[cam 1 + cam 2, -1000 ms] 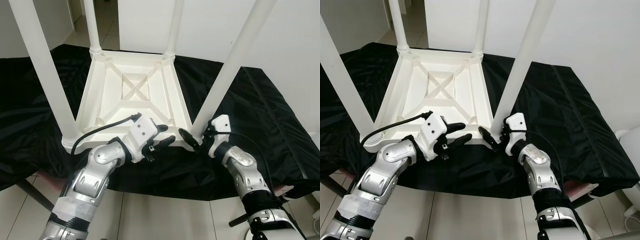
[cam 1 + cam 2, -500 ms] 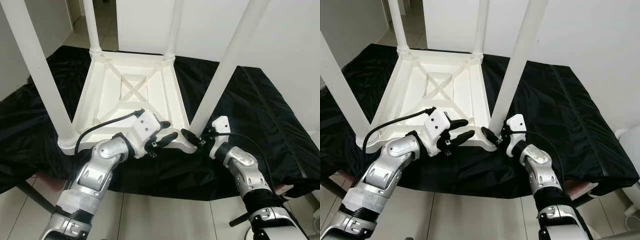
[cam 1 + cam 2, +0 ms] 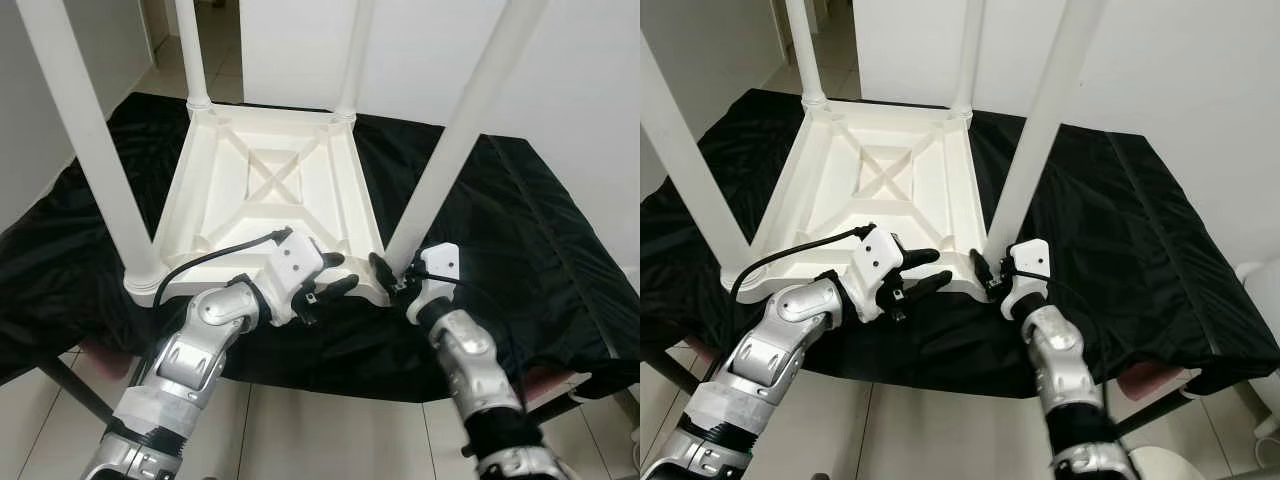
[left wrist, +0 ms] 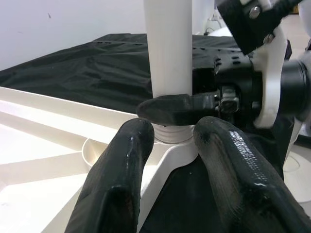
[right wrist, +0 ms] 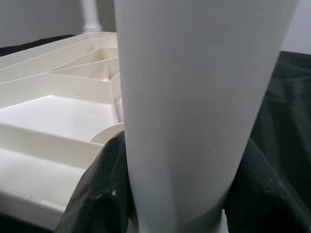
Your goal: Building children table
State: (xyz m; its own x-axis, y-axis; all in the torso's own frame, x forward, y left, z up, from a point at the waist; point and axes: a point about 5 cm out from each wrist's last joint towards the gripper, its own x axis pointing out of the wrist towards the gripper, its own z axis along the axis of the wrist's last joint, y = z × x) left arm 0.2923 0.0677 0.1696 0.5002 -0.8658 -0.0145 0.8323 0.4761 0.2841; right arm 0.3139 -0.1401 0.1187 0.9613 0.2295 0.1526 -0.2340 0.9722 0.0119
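A white children's table lies upside down on a black cloth, its legs standing up. My right gripper is shut on the base of the front right leg, just above its corner socket. In the right wrist view that leg stands between the two black fingers, which press on both sides of it. My left gripper is open at the tabletop's front rim, right beside that corner. In the left wrist view its fingers spread before the socket, with the right gripper's finger across the leg base.
The black cloth covers a low support whose front edge runs just under my forearms, with tiled floor below. A white wall stands close behind. The other three legs rise around the tabletop.
My right forearm has swung in nearer the front right corner, and its fingers have closed in on the leg base. The left gripper stays open at the front rim. The camera shifted a little.
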